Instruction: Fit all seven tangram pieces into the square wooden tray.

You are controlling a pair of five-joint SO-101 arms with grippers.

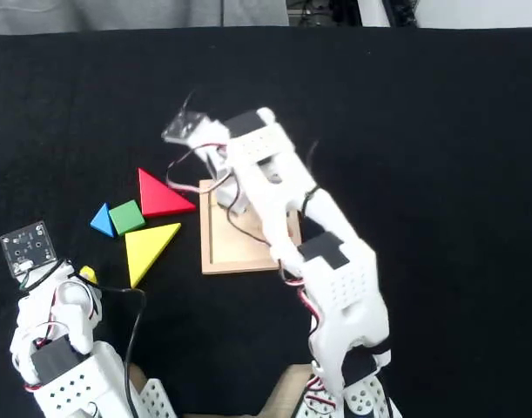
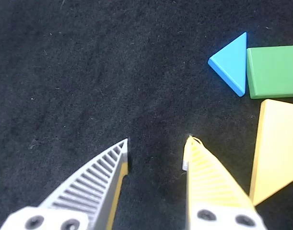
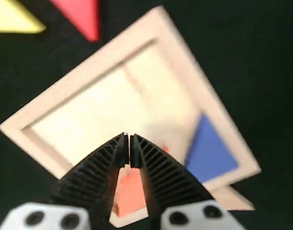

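The square wooden tray [image 3: 90, 72] lies under my right gripper [image 3: 129, 139], whose black fingers are shut with nothing between them, hovering over the tray's floor. A blue piece [image 3: 208, 151] and an orange piece [image 3: 131, 190] lie inside the tray, the orange one partly hidden behind the fingers. In the high view the right arm [image 1: 267, 174] covers much of the tray [image 1: 235, 251]. Left of it lie a red triangle [image 1: 161, 195], a yellow triangle [image 1: 148, 247], a green square [image 1: 126, 217] and a small blue triangle [image 1: 102, 220]. My left gripper [image 2: 157, 146] stands open over bare cloth beside the yellow triangle [image 2: 275, 148].
A black cloth covers the table. Wide free room lies to the right of the tray and at the far side. The left arm's base [image 1: 65, 374] sits at the near left edge, and its gripper [image 1: 84, 279] is just left of the yellow triangle.
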